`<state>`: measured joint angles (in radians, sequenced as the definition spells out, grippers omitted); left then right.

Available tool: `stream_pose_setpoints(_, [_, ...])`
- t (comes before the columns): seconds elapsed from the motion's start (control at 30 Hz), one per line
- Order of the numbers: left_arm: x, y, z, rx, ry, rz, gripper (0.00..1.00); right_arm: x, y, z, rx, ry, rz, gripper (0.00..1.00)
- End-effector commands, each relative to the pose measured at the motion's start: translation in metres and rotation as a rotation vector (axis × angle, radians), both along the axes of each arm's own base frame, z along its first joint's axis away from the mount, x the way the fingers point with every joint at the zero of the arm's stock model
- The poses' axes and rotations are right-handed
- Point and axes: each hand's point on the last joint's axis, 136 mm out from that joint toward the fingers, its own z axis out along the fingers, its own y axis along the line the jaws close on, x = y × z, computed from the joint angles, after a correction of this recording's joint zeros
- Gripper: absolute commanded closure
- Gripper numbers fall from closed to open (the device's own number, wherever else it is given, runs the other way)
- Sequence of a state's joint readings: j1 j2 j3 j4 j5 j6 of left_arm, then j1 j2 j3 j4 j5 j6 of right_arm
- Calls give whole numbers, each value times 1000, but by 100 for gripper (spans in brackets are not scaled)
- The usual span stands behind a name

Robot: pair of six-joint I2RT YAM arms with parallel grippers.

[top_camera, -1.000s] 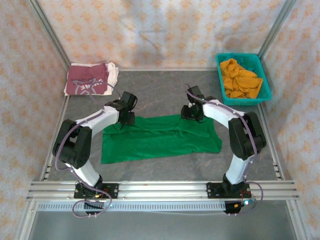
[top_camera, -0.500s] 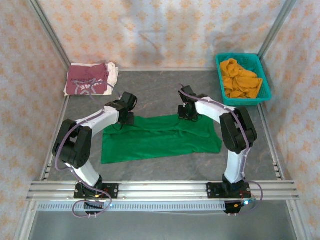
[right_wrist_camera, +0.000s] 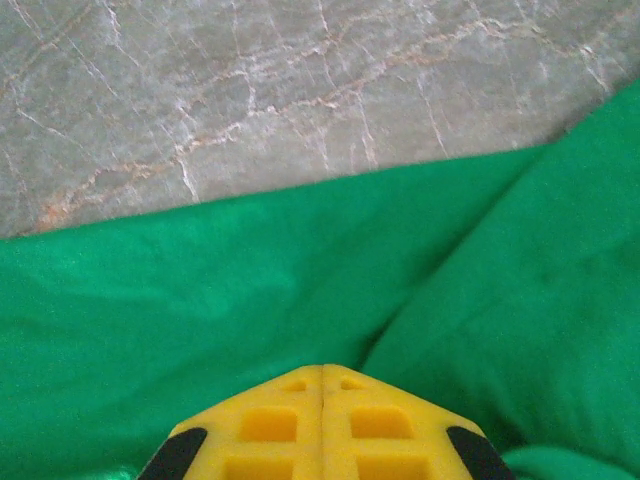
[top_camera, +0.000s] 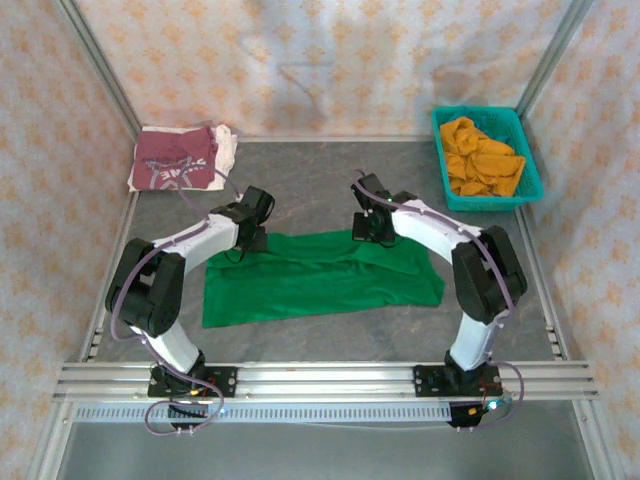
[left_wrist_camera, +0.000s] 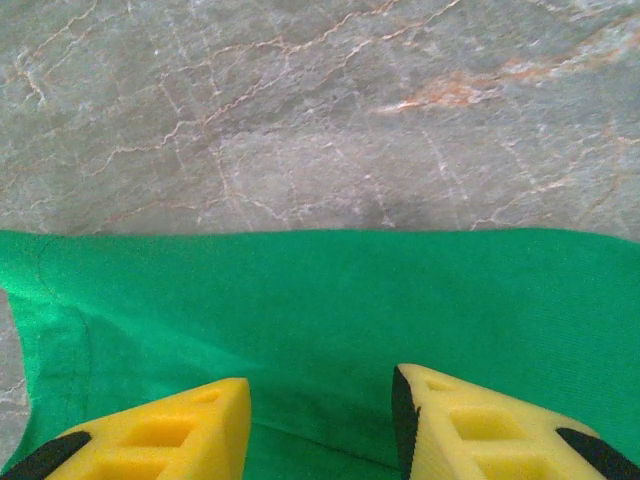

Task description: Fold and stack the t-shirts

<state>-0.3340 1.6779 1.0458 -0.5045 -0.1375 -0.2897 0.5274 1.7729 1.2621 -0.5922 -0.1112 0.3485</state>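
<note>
The green t-shirt (top_camera: 320,278) lies spread flat on the grey marbled table (top_camera: 310,180), with both arms reaching to its far edge. That is probably because this long edge is the one to lift and bring over for a fold.

The left gripper (top_camera: 249,240) stands with its jaws spread apart. In the left wrist view its yellow fingers (left_wrist_camera: 170,430) straddle a patch of green cloth, the hem runs just beyond the tips, and bare table lies past that. It looks poised to close on the edge and is not yet pinching anything.

The right gripper (top_camera: 368,232) has its fingers pressed together. In the right wrist view the pads (right_wrist_camera: 270,425) meet in a tight seam, tips just above the green t-shirt (right_wrist_camera: 200,300). A crease runs from the tips out to their right. I judge it is empty over the cloth near the hem, though the space between the pads is hidden.

With both sides gripped, a lift would keep the edge level and stop the fabric twisting.

The maroon t-shirt (top_camera: 178,160) sits folded well beyond and left of the left gripper, marking where the stack belongs. A teal mesh basket (top_camera: 485,110) of orange cloth (top_camera: 480,155) stands beyond and right of the right gripper.
</note>
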Motion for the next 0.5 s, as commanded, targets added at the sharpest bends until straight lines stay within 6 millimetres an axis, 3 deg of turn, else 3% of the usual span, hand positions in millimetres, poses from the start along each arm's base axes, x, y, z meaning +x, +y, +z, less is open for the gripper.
stream_pose_setpoints(0.0, [-7,12,9,41,-27,43,58,-23,-20,7,-76,7,-55,100])
stream_pose_setpoints(0.13, [-11,16,10,49,-24,53,58,-46,-22,13,-71,5,-61,100])
stream_pose_setpoints(0.3, [-10,17,4,60,-13,57,58,-75,-8,13,16,54,-37,100])
stream_pose_setpoints(0.4, [-7,17,-1,64,-3,61,58,-89,2,16,99,73,-3,84])
stream_pose_setpoints(0.47, [-5,16,-2,62,0,63,58,-98,5,17,131,92,29,80])
